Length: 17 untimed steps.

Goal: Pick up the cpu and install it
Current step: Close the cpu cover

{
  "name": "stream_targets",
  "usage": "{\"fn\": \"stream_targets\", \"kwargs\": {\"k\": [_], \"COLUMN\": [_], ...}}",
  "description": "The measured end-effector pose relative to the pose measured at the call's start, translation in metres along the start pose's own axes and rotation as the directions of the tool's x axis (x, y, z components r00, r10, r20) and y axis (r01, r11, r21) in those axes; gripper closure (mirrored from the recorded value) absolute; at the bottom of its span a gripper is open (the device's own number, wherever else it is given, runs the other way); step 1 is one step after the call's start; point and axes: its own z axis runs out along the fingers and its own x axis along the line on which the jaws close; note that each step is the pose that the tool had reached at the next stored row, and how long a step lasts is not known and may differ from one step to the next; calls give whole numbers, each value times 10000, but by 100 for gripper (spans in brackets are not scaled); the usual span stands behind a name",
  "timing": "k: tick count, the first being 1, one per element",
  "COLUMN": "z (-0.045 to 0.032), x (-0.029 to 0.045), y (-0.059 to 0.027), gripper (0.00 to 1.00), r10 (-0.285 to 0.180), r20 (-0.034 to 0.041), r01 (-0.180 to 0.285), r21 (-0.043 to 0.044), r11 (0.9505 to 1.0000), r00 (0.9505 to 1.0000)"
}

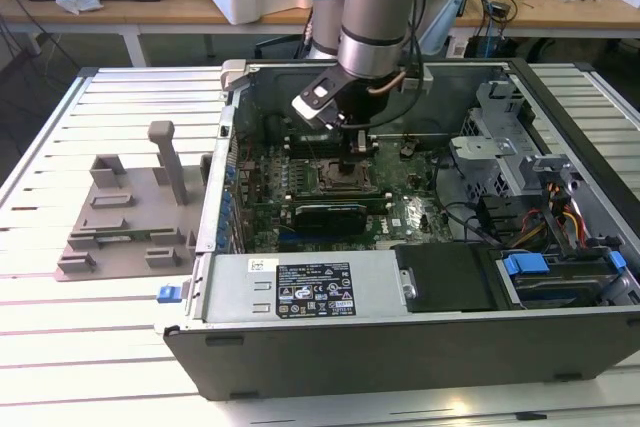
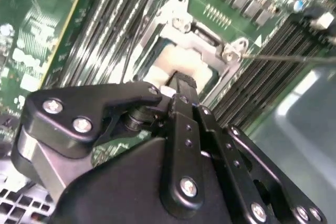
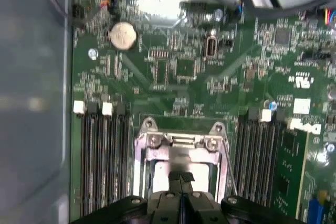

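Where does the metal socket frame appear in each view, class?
Exterior view: the socket frame sits inside the computer case, under the tool.
First wrist view: the socket frame lies just beyond the tool, between memory slots.
Second wrist view: the socket frame lies beyond the tool, at a slant.
Shared landmark: the memory slots flanking it.

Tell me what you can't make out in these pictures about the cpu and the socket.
1. The cpu: in both wrist views the gripper covers the middle of the socket, so whether the pale patch there is the chip cannot be told.
2. Exterior view: the arm stands over the socket, which is too small to show whether anything sits in it.
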Motion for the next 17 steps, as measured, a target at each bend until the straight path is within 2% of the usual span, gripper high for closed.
{"fn": "stream_targets", "kwargs": {"k": [2,4,6,11,12,17], "z": [-79,-186,-345,-584,-609,-611], "x": [-1,-2,-3,-6,-6,-6], "y": [-4,-13,-24,-43,-44,-45], "gripper": [89,89,89,89,89,89], "r10": [1,2,1,1,0,1], "r20": [-1,-1,0,2,0,1], "r01": [-1,-2,-1,-1,0,-1], "r21": [-1,-1,-1,0,-1,0], "r11": [10000,10000,10000,10000,10000,10000], "r00": [10000,10000,10000,10000,10000,10000]}}
